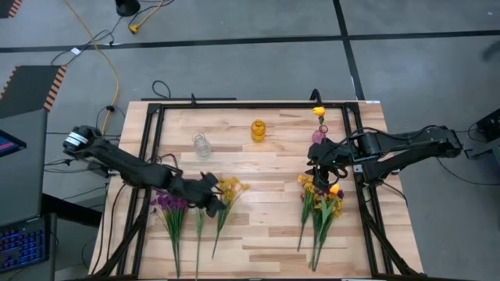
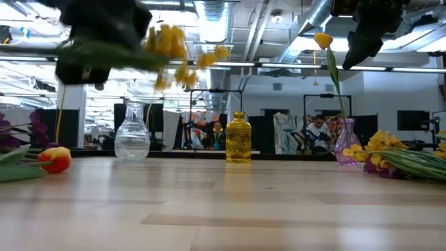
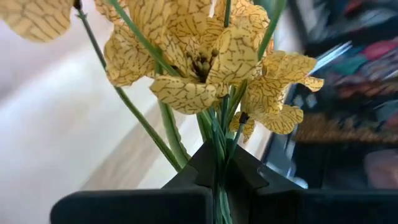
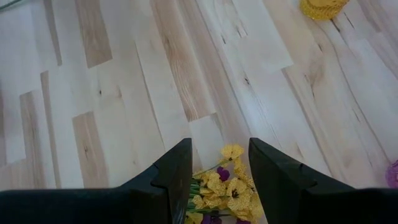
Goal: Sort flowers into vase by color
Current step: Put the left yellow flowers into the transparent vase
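Flowers nearest the table's front edge lie flat in two piles, purple bunches [image 1: 170,204] on the left and a mixed yellow pile [image 1: 322,204] on the right. Just behind, the left gripper [image 1: 212,197] is clamped on a yellow small-blossom bunch's [image 3: 205,59] green stems, veined petals lifted clear, likely bound for the clear vase. The right gripper [image 4: 217,174], jaws parted and empty, hovers over its pile; farther back stand a clear vase [image 1: 202,144] and a pink vase [image 1: 319,135] holding one tulip [image 2: 323,40].
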You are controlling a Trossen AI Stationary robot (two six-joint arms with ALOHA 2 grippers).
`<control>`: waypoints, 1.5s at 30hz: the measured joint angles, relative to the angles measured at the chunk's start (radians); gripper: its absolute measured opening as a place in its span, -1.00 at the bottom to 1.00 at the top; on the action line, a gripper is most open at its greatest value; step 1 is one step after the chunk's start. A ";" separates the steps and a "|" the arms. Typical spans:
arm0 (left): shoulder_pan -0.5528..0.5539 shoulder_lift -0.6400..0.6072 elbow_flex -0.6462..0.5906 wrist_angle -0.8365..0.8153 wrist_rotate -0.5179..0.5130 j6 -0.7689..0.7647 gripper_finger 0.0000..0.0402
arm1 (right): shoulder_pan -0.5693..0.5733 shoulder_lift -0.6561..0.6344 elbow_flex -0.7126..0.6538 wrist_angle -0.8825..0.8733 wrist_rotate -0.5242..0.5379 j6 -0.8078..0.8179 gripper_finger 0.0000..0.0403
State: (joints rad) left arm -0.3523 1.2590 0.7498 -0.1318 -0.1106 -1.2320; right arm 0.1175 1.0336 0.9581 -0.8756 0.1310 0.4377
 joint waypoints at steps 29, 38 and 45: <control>0.000 -0.527 0.000 -0.177 -0.937 0.699 -0.99 | 0.000 0.000 0.000 0.000 0.000 0.000 -0.08; 0.000 -0.595 0.000 -0.176 -1.126 0.865 -0.99 | 0.000 0.000 0.000 0.000 0.000 0.000 -0.08; 0.000 -0.592 0.000 -0.177 -1.219 0.942 -0.99 | 0.000 0.000 0.000 0.000 0.000 0.000 -0.08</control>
State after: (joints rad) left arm -0.3519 0.6670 0.7499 -0.3086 -1.3298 -0.2901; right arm 0.1173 1.0336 0.9581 -0.8757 0.1314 0.4377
